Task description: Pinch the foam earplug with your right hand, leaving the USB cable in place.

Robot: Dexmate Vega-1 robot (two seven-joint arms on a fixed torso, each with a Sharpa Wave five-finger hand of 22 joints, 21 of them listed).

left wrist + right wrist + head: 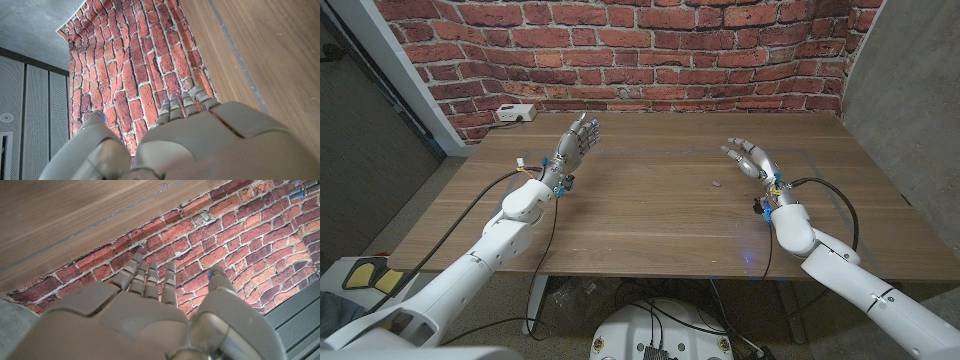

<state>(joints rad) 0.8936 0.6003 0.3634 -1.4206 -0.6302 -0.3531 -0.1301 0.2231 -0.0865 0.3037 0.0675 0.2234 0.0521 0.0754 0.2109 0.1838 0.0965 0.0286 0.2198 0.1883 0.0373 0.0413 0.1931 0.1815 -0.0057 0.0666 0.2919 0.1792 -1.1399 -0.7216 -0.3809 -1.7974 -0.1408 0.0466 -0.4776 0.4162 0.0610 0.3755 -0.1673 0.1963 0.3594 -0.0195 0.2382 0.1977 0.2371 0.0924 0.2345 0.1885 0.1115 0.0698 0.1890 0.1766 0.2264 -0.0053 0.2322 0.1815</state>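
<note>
Hands both hover above the wooden table (650, 230), the right hand (752, 160) and left hand (572, 143) each empty with fingers spread. Just left of the right hand a small purplish earplug (717, 184) lies on the wood, untouched. Beyond stands the brick wall (640, 50).

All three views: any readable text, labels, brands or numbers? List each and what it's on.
None readable.
White power strip at the table's far left corner: no marking legible.
Yellow and black part at the lower left edge of the head view: no lettering resolvable.
Left hand, right hand: no visible labels.
</note>
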